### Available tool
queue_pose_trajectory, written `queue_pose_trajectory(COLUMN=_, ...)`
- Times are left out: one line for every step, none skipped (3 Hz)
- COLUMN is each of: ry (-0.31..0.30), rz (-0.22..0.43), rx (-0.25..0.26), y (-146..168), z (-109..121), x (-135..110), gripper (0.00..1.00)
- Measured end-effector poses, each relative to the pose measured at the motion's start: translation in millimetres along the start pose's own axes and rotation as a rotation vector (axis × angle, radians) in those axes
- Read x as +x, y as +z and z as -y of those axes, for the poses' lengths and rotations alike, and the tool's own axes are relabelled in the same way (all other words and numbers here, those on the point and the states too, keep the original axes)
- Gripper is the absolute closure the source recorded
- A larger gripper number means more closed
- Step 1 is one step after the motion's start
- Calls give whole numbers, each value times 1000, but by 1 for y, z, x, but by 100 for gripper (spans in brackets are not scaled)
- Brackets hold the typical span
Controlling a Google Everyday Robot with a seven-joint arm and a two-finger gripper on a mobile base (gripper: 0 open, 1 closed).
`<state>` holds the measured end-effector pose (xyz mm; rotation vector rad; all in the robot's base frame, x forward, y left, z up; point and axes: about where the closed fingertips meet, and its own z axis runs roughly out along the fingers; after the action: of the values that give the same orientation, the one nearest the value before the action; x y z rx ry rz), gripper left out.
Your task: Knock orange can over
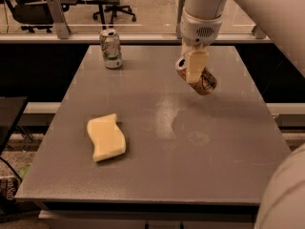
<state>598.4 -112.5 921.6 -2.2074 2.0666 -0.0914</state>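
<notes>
The hand (195, 74) hung over the far right part of the grey tabletop (219, 156), opening around the orange can (208, 83), with one pale finger (196, 65) across its side. The can was steeply tilted, silver top to the upper left; whether its base touched the tabletop could not be told. A white and green can (110, 48) stood upright at the far left, well apart. A yellow sponge (106, 137) lay near the front left.
</notes>
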Motion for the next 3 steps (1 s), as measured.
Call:
queue_pose_trajectory(ry=-43, rz=-42, rx=-30, y=10, z=-10, x=-4, gripper=51)
queue_pose_trajectory(ry=-84, rz=-68, rx=-58, y=18, z=-20, x=-9, gripper=28)
queue_pose_trajectory(ry=-118, rz=-79, rx=-78, y=22, z=-29, x=-13, gripper=5)
